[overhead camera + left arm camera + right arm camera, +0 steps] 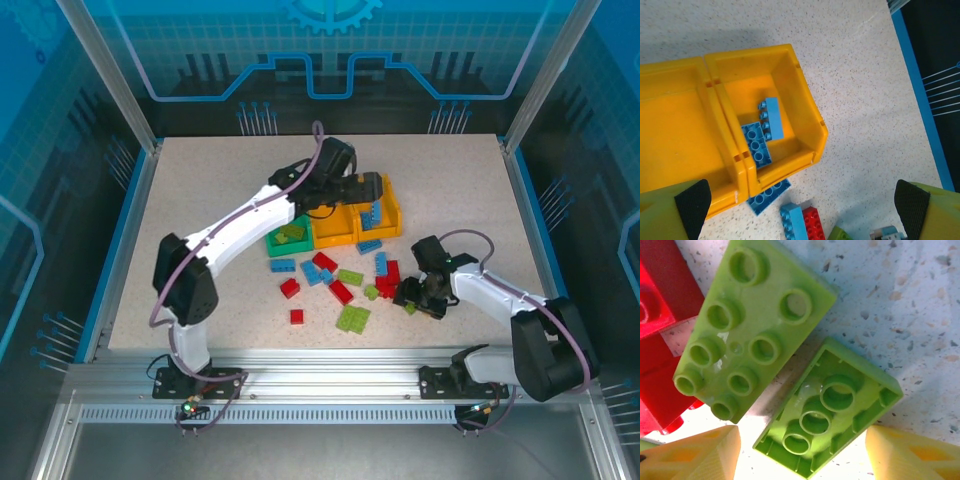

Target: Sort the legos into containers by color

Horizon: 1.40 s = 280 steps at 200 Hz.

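Note:
The containers stand in a row at mid table: a green bin (pixel 280 243) holding lime bricks, a middle orange bin (pixel 335 228) and a right orange bin (pixel 392 222). My left gripper (pixel 368 188) hangs above the right orange bin (pixel 805 100), jaws open and holding nothing (pixel 802 207); blue bricks (pixel 762 132) lie inside that bin. Loose legos in red (pixel 341 292), blue (pixel 283 265) and lime (pixel 352 319) are scattered in front of the bins. My right gripper (pixel 410 297) is low over the table, open (pixel 802 460), its fingers either side of an upside-down lime brick (pixel 832 412).
A second lime brick (pixel 752 325), studs up, lies against the upside-down one, with red bricks (pixel 657 355) to its left. A blue brick lies just in front of the right bin, beside a blue brick (pixel 795 220) and a red brick (pixel 815 225). A blue rim (pixel 530 210) edges the table.

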Each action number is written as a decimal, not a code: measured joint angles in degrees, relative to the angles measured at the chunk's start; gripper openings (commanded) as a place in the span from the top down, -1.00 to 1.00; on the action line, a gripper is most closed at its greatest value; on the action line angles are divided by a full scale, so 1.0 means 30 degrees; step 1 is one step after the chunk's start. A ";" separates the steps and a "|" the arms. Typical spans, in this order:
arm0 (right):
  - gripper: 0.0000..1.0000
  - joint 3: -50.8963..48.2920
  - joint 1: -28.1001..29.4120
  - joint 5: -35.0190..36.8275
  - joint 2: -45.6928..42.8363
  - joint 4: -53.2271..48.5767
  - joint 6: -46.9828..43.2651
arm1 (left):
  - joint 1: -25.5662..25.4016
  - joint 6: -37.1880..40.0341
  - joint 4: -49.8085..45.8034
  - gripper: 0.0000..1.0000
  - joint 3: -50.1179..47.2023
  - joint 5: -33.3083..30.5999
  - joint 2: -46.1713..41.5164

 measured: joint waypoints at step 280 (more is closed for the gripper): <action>0.48 1.2903 0.6885 0.1450 0.2601 -0.2892 -0.0998 | 0.1741 -0.2310 -0.0823 -0.97 -1.6750 -0.2958 -1.2990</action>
